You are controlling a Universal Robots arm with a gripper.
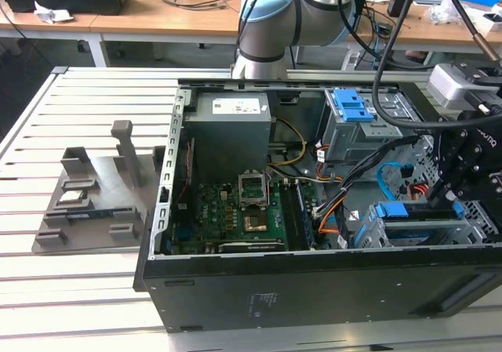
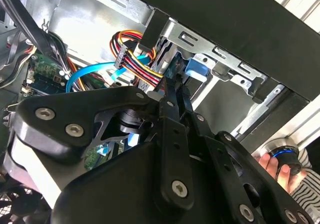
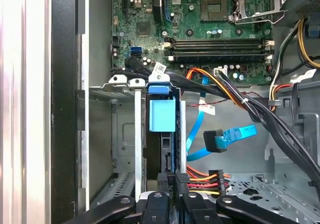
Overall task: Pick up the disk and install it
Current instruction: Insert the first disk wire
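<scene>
We see the end effector (image 1: 449, 197) lowered into the open computer case (image 1: 314, 285), at the exterior view's right. Its fingers (image 3: 172, 181) are pressed together on the narrow edge of the disk (image 3: 162, 115), which stands on edge in a slot of the metal drive bay (image 3: 122, 84) near the case wall. The blue carrier bracket faces up in the first wrist view. The disk appears nearly seated, though its lower edge is hidden. Blue data cables (image 3: 227, 136) and multicoloured power leads (image 2: 132, 52) run just beside the bay. A person's hand (image 2: 280, 169) holds a small round object outside the case.
</scene>
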